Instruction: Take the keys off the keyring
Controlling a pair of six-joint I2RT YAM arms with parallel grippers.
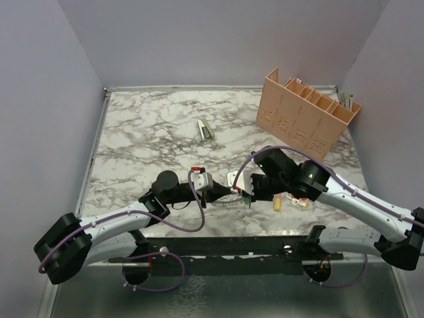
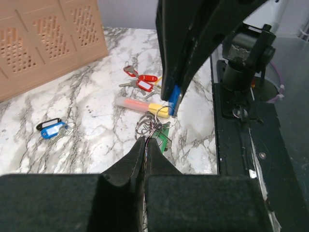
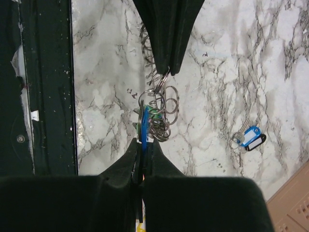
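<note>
Top external: keyring (image 1: 236, 192) near table (image 1: 218, 225) edge

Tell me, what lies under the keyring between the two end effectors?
Under the keyring only marble table shows. The blue key has its lower end hidden inside the right end effector.

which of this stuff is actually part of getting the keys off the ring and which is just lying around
Job:
keyring, held by left gripper
blue key, held by right gripper
green key hanging beside it
loose blue key, off the ring

Lying about:
red and yellow tagged bunch
pink tube
peach rack
small grey object
</note>
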